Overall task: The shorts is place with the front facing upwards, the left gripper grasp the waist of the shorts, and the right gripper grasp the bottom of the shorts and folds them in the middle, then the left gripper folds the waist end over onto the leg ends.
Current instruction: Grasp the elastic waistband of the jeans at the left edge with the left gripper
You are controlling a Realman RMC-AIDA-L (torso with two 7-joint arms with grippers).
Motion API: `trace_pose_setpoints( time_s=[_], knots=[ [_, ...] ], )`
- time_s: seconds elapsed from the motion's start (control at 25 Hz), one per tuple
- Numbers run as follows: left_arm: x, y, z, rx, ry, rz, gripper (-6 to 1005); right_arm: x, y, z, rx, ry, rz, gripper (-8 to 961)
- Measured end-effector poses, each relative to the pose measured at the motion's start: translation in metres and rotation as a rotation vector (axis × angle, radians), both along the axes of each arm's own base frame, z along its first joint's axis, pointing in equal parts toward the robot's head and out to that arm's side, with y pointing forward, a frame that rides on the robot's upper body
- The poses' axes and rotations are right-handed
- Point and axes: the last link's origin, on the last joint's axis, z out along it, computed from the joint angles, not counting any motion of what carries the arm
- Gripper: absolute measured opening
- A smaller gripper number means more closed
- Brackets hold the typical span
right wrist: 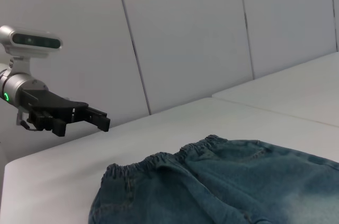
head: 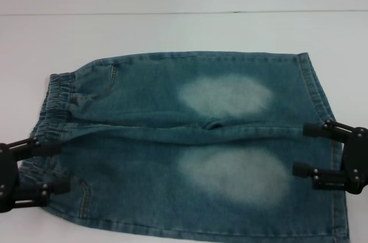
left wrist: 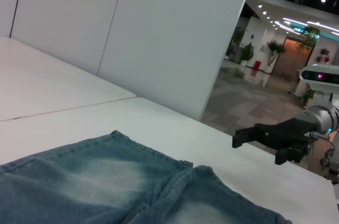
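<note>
Both grippers (head: 50,168) (head: 305,150) hover spread over the shorts (head: 190,139); a shallow pinch could snag one layer only.

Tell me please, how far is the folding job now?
Done: the shorts lie flat, faded ovals up. In hand: the left hand hovers open over the waist, the right hand open over the leg ends; neither grips yet. Left: both grasps and both folds.
</note>
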Motion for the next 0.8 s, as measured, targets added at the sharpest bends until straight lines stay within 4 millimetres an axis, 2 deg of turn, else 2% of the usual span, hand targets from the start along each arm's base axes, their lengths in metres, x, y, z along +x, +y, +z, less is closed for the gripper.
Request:
trace_pose_setpoints(
  time_s=[0.52, 0.8],
  knots=[
    [-0.005, 0.006, 0.002, 0.012, 0.034, 0.046, 843, -0.001, 0.006, -0.002, 0.002, -0.001, -0.015, 942],
    [-0.004, 0.018, 0.02, -0.003, 0.087, 0.174, 836, -0.001, 0.007, 0.0, 0.014, 0.003, -0.021, 942]
  ],
)
